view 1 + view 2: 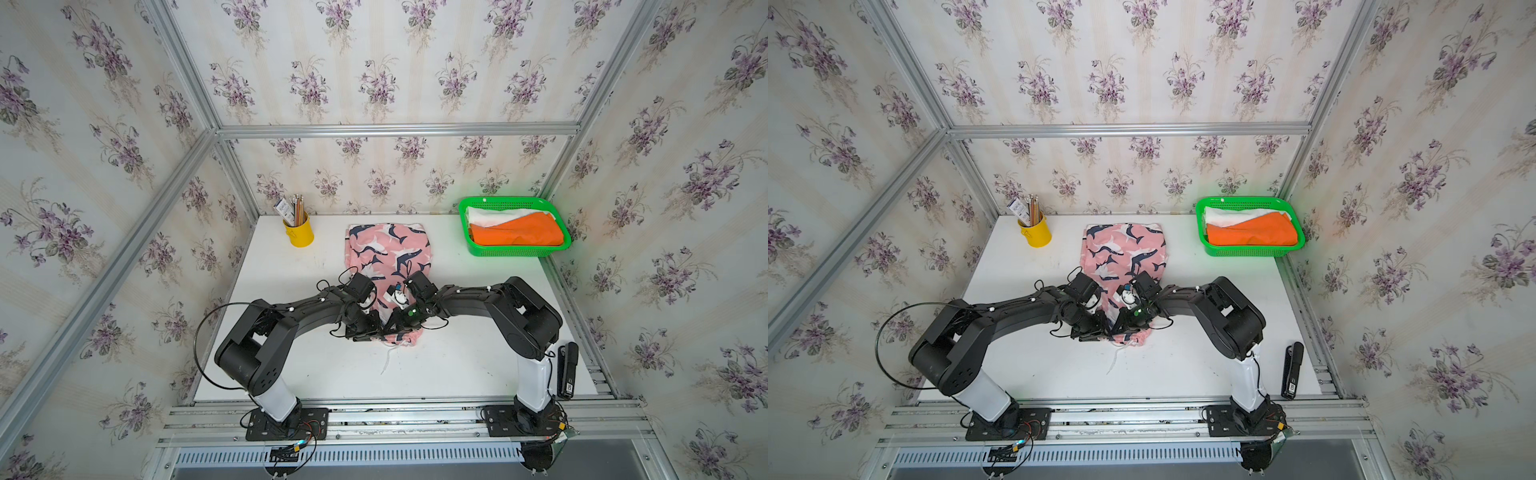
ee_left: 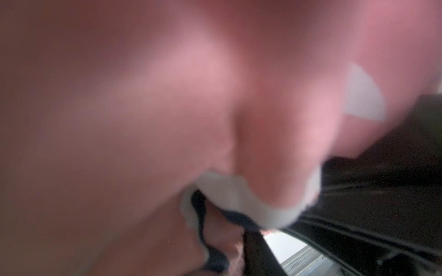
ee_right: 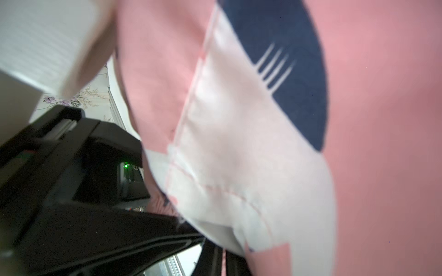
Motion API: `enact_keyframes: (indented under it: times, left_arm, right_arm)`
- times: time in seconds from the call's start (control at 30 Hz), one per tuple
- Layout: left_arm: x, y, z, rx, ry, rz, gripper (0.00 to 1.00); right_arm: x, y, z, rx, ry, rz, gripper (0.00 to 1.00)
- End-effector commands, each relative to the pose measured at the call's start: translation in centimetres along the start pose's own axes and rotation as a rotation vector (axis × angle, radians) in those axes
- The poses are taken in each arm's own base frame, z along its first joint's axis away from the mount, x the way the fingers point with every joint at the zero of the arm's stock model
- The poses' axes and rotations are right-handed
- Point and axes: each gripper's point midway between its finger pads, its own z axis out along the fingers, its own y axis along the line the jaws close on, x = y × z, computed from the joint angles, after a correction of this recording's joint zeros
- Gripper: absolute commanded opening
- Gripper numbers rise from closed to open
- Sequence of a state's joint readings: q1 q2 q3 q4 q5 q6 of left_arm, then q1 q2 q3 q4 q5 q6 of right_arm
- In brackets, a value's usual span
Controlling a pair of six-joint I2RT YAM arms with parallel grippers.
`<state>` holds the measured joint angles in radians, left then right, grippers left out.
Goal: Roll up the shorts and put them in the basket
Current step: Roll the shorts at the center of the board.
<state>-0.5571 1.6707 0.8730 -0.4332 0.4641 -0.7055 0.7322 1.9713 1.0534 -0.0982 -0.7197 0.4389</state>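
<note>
In both top views the whale-print shorts (image 1: 388,249) lay on the bench (image 1: 457,361), with the near edge under the left claw (image 1: 368,334) and right claw (image 1: 397,328). The left wrist view was pink blur (I could not tell its grip). The right wrist view showed its claw pinched on cloth, so a one-sided hold could skew the roll.

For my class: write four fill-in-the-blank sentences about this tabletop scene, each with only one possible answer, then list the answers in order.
1. The orange shorts lie in a ___ basket.
2. The pencils stand in a ___ cup.
3. The whale-print shorts on the table have a ___ background.
4. The black stapler lies beside the ___ arm's base.
Missing words: green, yellow, pink, right.
</note>
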Motion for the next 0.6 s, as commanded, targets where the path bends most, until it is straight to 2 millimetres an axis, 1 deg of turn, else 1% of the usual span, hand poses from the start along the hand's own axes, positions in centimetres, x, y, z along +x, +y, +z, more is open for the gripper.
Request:
enact_keyframes:
  times: [0.0,0.03,0.1,0.2,0.27,0.3,0.37,0.4,0.5,0.53,0.57]
  left_arm:
    - [0.3,1.1,0.0,-0.055,-0.006,-0.004,0.2]
    - [0.2,1.0,-0.3,-0.054,-0.012,-0.001,0.17]
    - [0.1,0.9,-1.0,-0.064,-0.025,0.006,0.13]
    - [0.0,0.5,-1.8,-0.06,-0.028,0.009,0.12]
    - [-0.1,0.0,-2.5,-0.051,-0.034,0.008,0.13]
    - [-0.2,-0.2,-2.8,-0.043,-0.033,0.004,0.13]
    - [-0.2,-0.6,-3.4,-0.029,-0.029,-0.001,0.13]
    - [-0.3,-1.0,-3.6,-0.015,-0.028,0.0,0.13]
    - [-0.4,-1.7,-4.6,0.023,-0.022,-0.007,0.13]
    - [-0.4,-1.8,-4.9,0.033,-0.022,-0.007,0.13]
    - [-0.3,-1.8,-5.2,0.042,-0.02,-0.011,0.13]
  right_arm:
    - [0.2,-3.9,-1.5,0.246,-0.049,0.044,0.13]
    - [-0.2,-3.6,-2.2,0.258,-0.076,0.02,0.15]
    - [-1.3,-2.0,-4.3,0.278,-0.157,-0.068,0.23]
    - [-2.1,0.0,-7.3,0.36,-0.26,-0.271,0.37]
    - [-2.1,0.9,-8.6,0.435,-0.301,-0.41,0.41]
    - [-2.3,1.2,-9.1,0.481,-0.332,-0.48,0.41]
    - [-1.8,2.4,-9.4,0.491,-0.37,-0.631,0.43]
    - [-1.2,3.2,-9.3,0.471,-0.38,-0.727,0.45]
    - [0.5,4.9,-9.1,0.487,-0.439,-0.989,0.51]
    - [0.7,5.0,-9.1,0.497,-0.453,-1.041,0.54]
    - [0.9,5.2,-9.1,0.501,-0.46,-1.081,0.6]
